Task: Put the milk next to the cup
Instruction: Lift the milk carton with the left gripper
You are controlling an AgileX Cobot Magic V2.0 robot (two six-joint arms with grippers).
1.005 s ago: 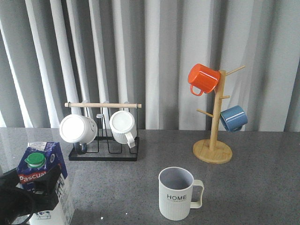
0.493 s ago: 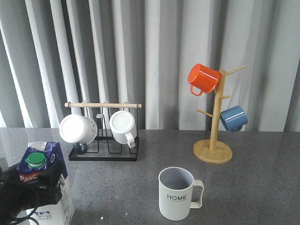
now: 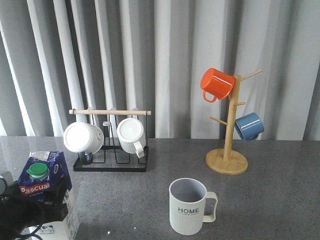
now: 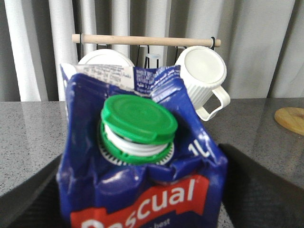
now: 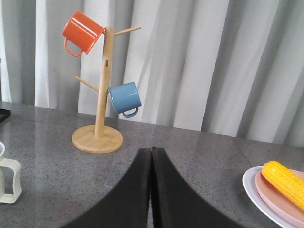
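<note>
The left gripper [image 3: 47,202] has its jaws around the Pascual milk carton [image 3: 44,186] at the table's [image 3: 125,200] near-left corner, well apart from the HOME mug [image 3: 188,206]. The jaws are still open. The right gripper [image 5: 151,190] has its jaws pressed together, empty.

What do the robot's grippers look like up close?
Both are plain matte black with no markings visible. The right gripper has two smooth curved fingers tapering to narrow tips. The left gripper shows as a chunky black block in the front view, with dark cabling looping beside it; its fingers look broad and rounded.
</note>
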